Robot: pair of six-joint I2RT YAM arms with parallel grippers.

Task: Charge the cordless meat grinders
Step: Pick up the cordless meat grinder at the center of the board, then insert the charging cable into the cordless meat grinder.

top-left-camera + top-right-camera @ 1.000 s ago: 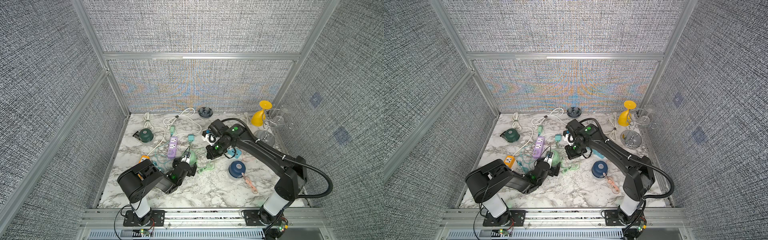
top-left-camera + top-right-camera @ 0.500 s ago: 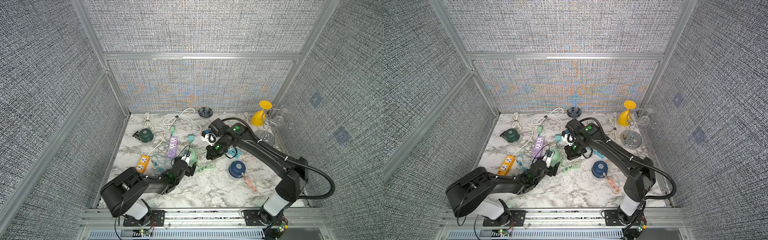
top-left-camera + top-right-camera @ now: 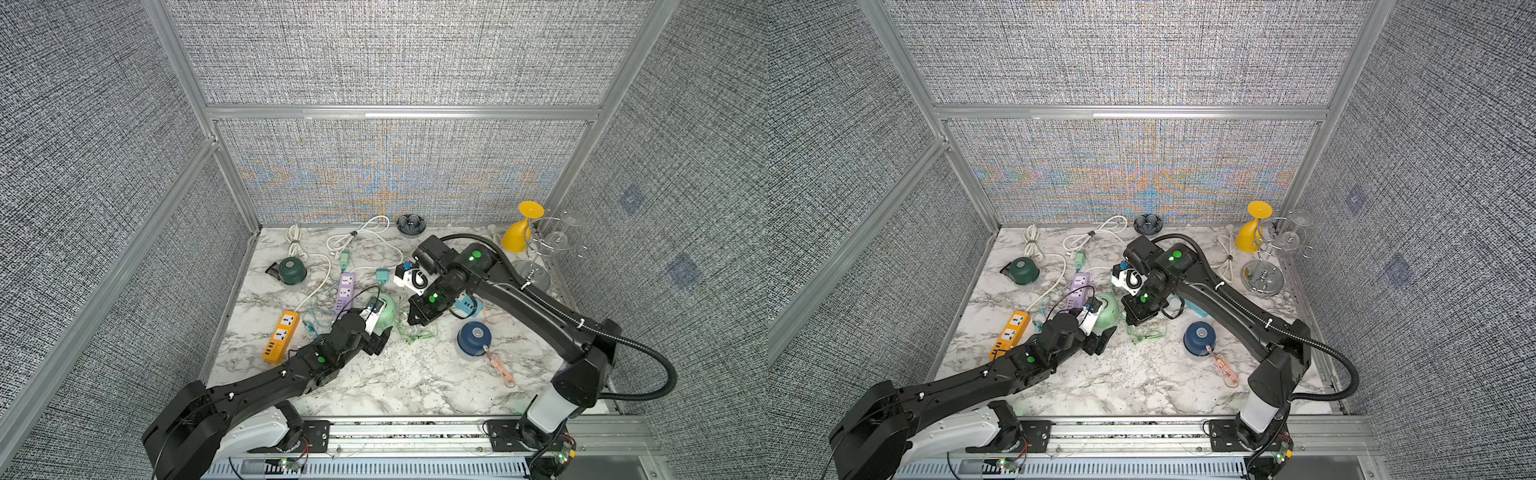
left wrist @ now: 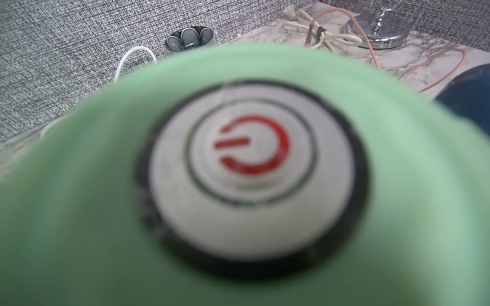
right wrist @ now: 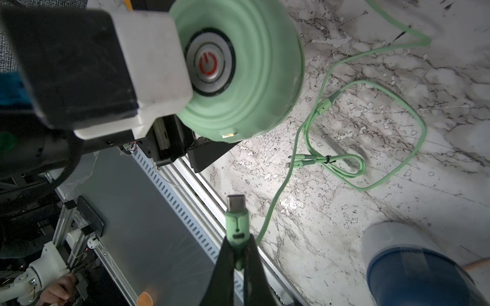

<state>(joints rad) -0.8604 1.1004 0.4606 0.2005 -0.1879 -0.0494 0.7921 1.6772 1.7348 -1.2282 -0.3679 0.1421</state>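
My left gripper (image 3: pixel 376 329) is shut on the mint green grinder (image 3: pixel 386 309), which is tipped on its side; its silver button with a red power mark (image 4: pixel 252 145) fills the left wrist view. A small metal port (image 5: pixel 229 135) shows on its rim. My right gripper (image 5: pixel 237 254) is shut on the USB-C plug (image 5: pixel 236 212) of a mint green cable, a short way from that grinder (image 5: pixel 259 66). The cable loops on the marble (image 5: pixel 371 148). The navy blue grinder (image 3: pixel 475 336) stands upright to the right, the dark green grinder (image 3: pixel 292 270) at the back left.
A purple power strip (image 3: pixel 346 291) and an orange one (image 3: pixel 281 336) lie left of the mint grinder; a blue one (image 3: pixel 467 305) sits under my right arm. White cords (image 3: pixel 353 241), a petal dish (image 3: pixel 411 224), a yellow goblet (image 3: pixel 521 232), a glass rack (image 3: pixel 536 274) and a pink cable (image 3: pixel 498 365) lie around.
My left arm has risen and stretched out, uncovering the orange strip, and its jaws have narrowed around the mint grinder. The right arm has barely moved.
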